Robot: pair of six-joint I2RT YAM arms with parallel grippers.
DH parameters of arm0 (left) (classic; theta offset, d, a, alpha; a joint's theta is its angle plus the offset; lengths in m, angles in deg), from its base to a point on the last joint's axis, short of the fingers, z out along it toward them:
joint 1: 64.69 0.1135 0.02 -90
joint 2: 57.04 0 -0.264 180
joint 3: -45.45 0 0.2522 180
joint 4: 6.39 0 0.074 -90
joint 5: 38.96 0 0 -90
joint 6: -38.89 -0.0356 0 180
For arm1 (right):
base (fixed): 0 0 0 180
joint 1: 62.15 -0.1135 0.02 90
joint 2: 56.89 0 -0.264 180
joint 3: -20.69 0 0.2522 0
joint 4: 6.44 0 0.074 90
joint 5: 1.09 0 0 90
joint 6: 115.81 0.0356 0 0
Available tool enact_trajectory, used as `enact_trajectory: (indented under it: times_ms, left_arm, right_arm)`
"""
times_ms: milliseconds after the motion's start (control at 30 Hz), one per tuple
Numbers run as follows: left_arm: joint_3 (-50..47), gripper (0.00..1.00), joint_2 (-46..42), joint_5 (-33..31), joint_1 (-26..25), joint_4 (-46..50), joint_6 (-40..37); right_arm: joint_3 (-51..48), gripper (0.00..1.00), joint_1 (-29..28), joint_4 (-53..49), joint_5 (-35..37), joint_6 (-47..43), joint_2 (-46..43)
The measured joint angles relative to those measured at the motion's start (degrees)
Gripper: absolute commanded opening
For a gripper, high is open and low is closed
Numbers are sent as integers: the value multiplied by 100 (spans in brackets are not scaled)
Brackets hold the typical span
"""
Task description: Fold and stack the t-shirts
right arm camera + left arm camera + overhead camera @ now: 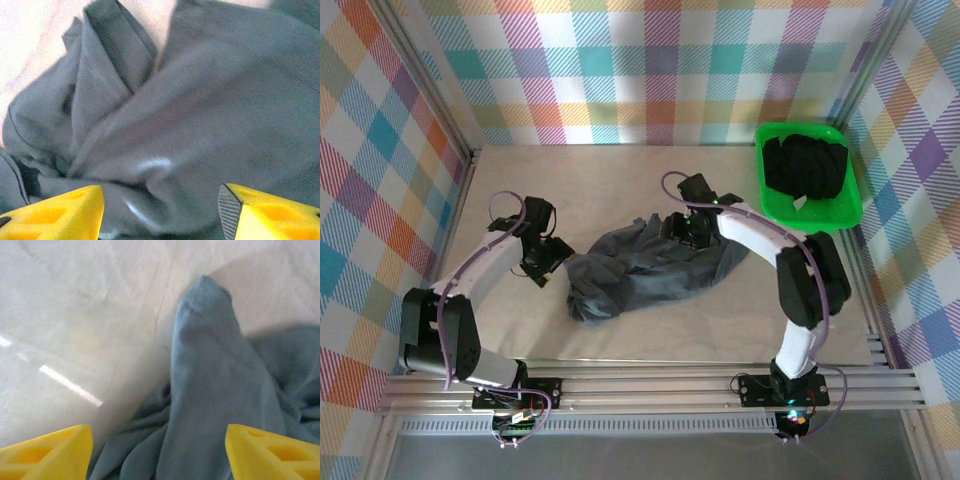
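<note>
One grey shirt [645,270] is crumpled on the table [520,180]. The left gripper [546,272] is spread beside it, the right gripper [682,233] spread over it; nothing is grasped. Black shirts [805,165] are piled in a bin [817,214].

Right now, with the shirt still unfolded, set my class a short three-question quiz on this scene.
1. True or false: the crumpled slate-grey cloth t-shirt lies neatly folded on the table.
2. Where is the black cloth bundle? A) in the green plastic bin B) under the grey shirt C) held by an arm
3. Fill in: the left end effector and the right end effector each stand ____ (open/shut).
Key: 1 false; 2 A; 3 open.
</note>
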Motion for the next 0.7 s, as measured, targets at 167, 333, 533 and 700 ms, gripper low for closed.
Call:
enact_trajectory:
  times_ms: [167, 333, 533, 700]
  left_arm:
    - [-13, 53, 728, 192, 59, -769, -146]
    - [-13, 29, 1169, 254, 59, -1270, -267]
    - [229, 0, 1467, 214, 63, -1346, -435]
    - [1174, 0, 1388, -52, 138, -979, -673]
  right_arm:
    - [1158, 57, 0, 7, -195, -22, 1040]
    - [1862, 37, 0, -55, -258, -39, 1738]
    - [2334, 0, 0, -273, -210, -61, 2153]
    - [2474, 0, 37, -302, 42, -107, 2035]
